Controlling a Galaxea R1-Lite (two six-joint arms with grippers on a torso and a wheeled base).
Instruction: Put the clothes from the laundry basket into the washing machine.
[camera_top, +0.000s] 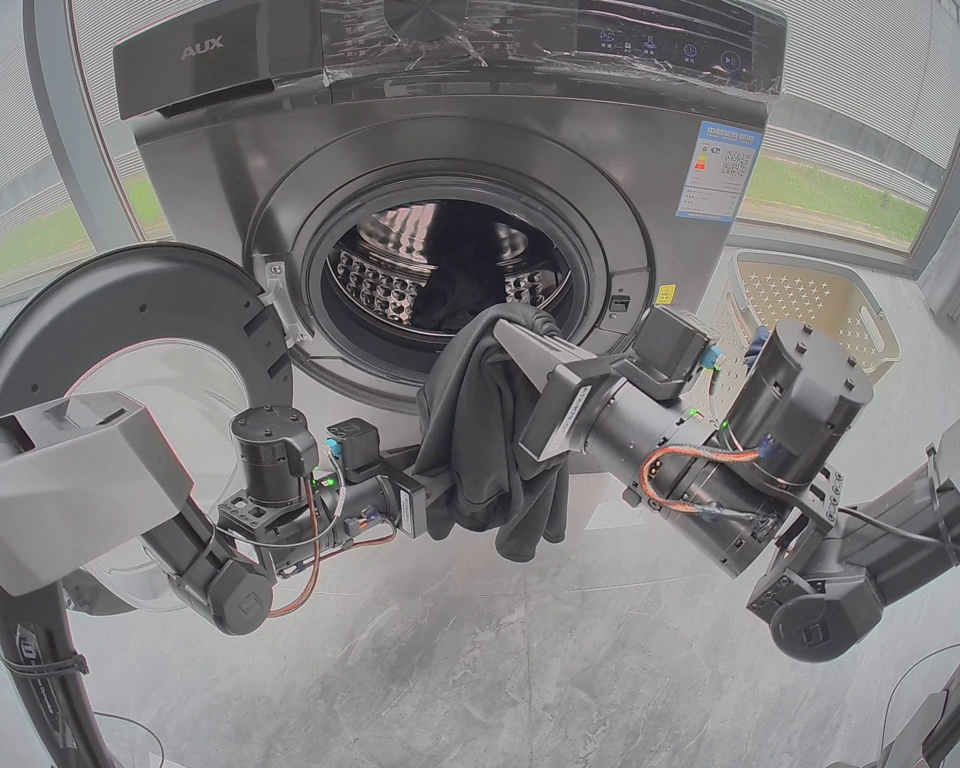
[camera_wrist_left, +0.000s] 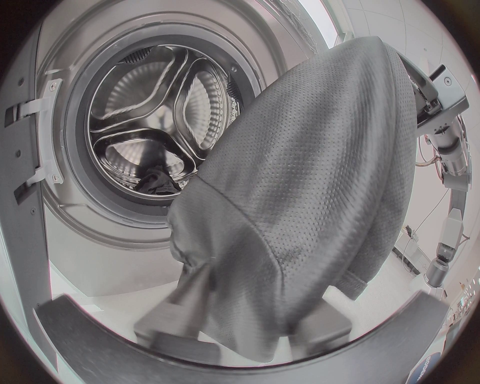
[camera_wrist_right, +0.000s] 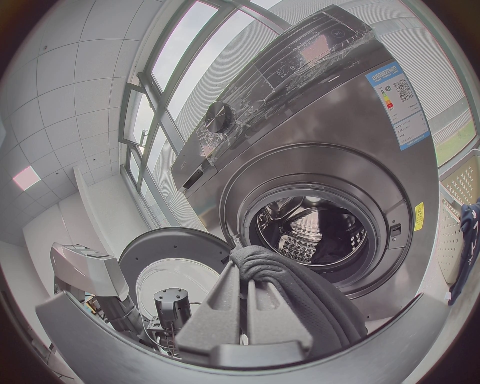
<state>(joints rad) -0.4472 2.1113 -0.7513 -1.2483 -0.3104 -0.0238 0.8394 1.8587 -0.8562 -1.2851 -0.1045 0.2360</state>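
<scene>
The grey garment (camera_top: 480, 440) hangs in the air right in front of the round mouth of the washing machine (camera_top: 640, 150). It is not inside yet. Its top end is just at the lip of the mouth, and the rest of it hangs down toward the floor (camera_top: 450, 650).

The right gripper (camera_top: 510, 335) pinches the top end of the garment, with its two fingers close together on the bunched cloth. The left gripper (camera_top: 432, 497) is lower down, in the hanging part. Its fingers are wide apart with the cloth between them, so it does not look like it is squeezing.

Inside the shiny drum (camera_top: 440, 260) there is already a small dark cloth (camera_wrist_left: 157, 181) lying at the bottom. So I think some of the job is done. The door (camera_top: 130, 300) is swung wide open to the left.

The laundry basket (camera_top: 860, 310) stands beside the machine on the right. A blue cloth (camera_wrist_right: 470, 240) hangs at its edge, so at least one more thing is left to move after this one.
</scene>
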